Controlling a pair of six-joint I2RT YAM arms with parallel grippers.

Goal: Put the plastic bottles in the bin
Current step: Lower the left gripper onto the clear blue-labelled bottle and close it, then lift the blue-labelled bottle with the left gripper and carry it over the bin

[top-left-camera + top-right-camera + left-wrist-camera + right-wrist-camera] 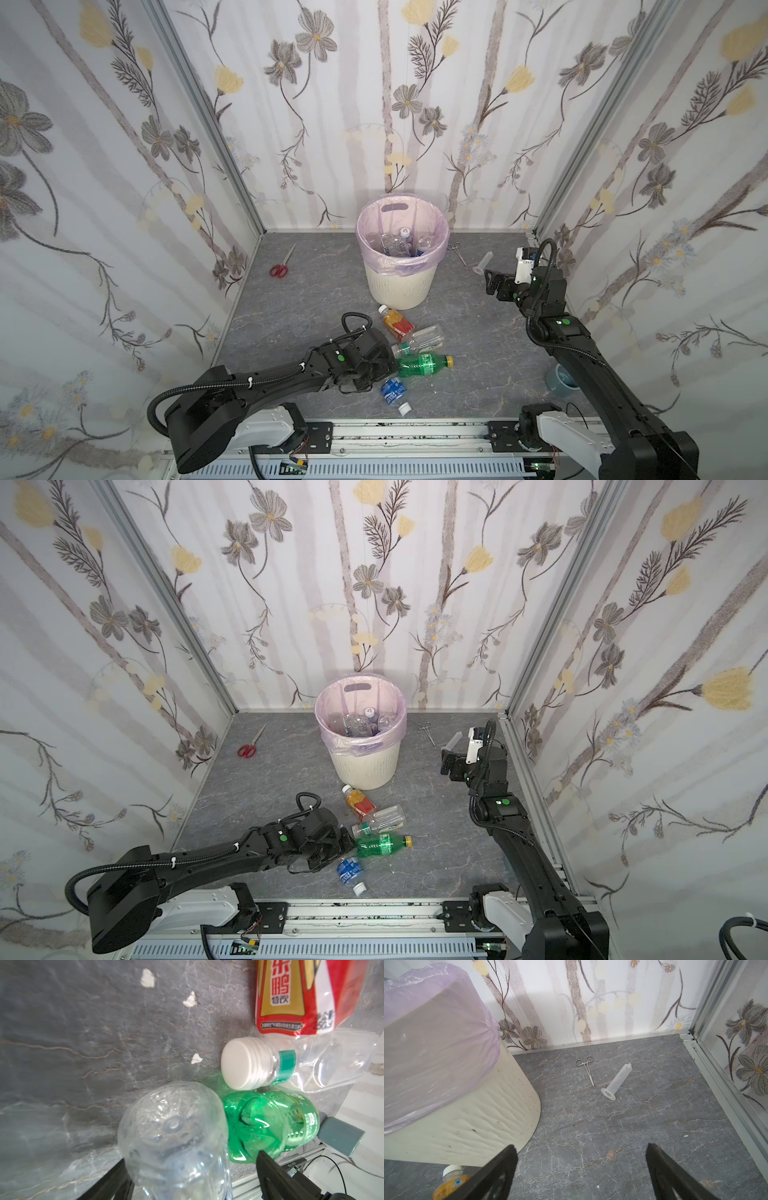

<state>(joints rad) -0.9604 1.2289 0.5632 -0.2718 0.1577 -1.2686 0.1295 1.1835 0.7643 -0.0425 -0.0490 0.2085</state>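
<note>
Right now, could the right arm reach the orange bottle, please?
Probably yes: the right gripper is open, and bare tabletop lies between it and the orange bottle; the bin stands aside.

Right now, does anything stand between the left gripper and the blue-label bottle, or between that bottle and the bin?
Nothing blocks the left gripper: its open jaws flank the base of the blue-label bottle. Toward the bin, the green bottle, clear bottle and orange bottle lie in between; a lifted path probably clears them.
</note>
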